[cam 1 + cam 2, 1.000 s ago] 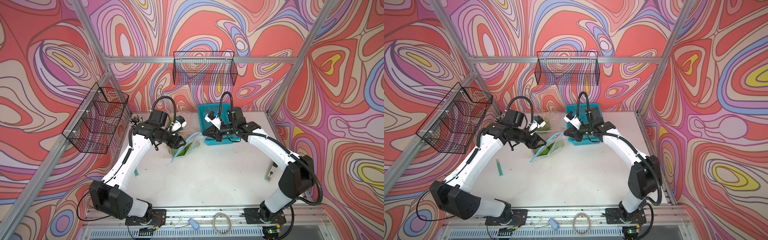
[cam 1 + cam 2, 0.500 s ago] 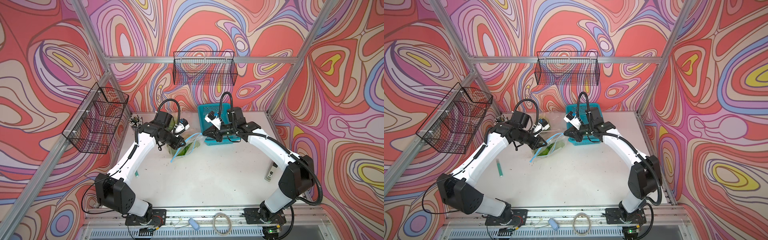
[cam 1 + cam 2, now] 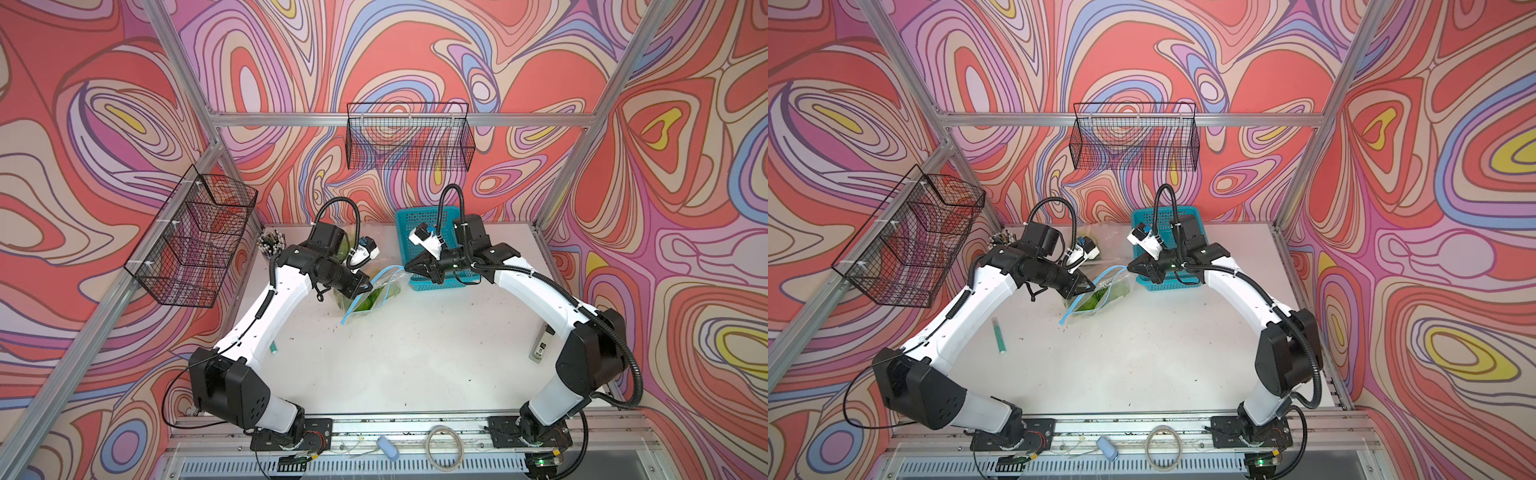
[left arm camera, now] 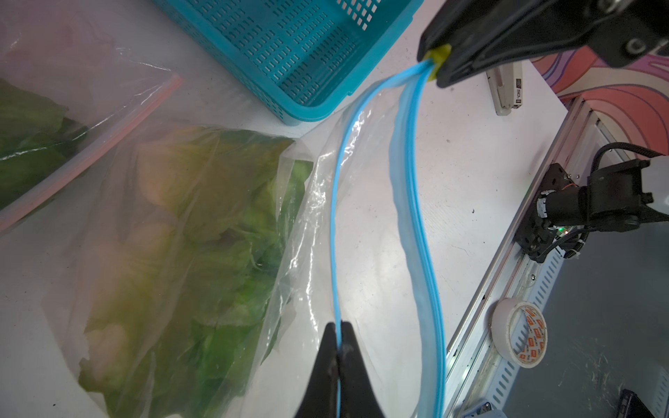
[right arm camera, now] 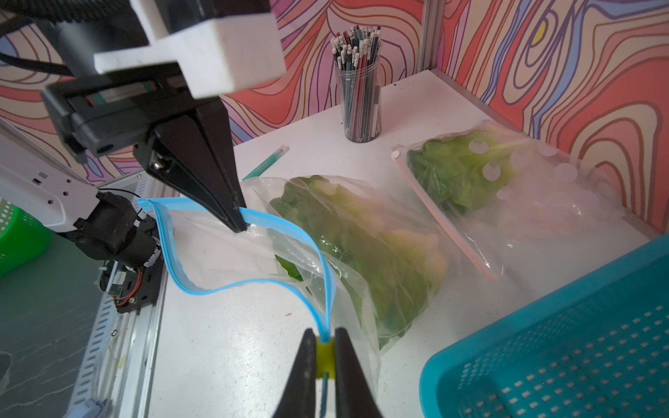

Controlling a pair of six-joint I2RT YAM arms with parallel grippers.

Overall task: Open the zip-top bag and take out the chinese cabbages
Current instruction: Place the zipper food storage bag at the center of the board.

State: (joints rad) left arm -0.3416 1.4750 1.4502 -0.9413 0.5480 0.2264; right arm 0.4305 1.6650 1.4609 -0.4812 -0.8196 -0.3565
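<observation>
- Landmark: teal perforated plastic basket (image 3: 417, 218), standing at the back of the white tabletop (image 3: 415, 357).
- The clear zip-top plastic bag (image 3: 376, 296) with a blue zip strip (image 4: 335, 217) lies on the tabletop just beside the basket, off the basket corner nearest the left arm.
- Chinese cabbages (image 5: 365, 249): inside the bag, bunched at its closed end.
  - Crinkled green leaves with paler yellow-white patches show through the film.
  - The heads overlap, so the count is not readable.
- The bag mouth is open. The two lips of the strip stand apart in a loop raised off the tabletop. They meet at a small yellow zip slider (image 5: 323, 356) at the end nearest the basket.
- Left gripper (image 4: 339, 327): fingers fully together, pinching one lip of the strip partway along the mouth, farther from the basket than the slider.
- Right gripper (image 5: 323, 336): narrow gap, with one black finger against each side of the slider. The slider is held above the tabletop, just off the basket's corner.
- A second clear bag with a pink strip (image 5: 506, 188), also holding greens, lies beside the basket on the same side, nearer the back wall.
- Clear cup of pencils (image 5: 360, 97): farther from the basket than both bags.
- Teal pen (image 3: 998, 334): on the tabletop, well apart from the basket.
</observation>
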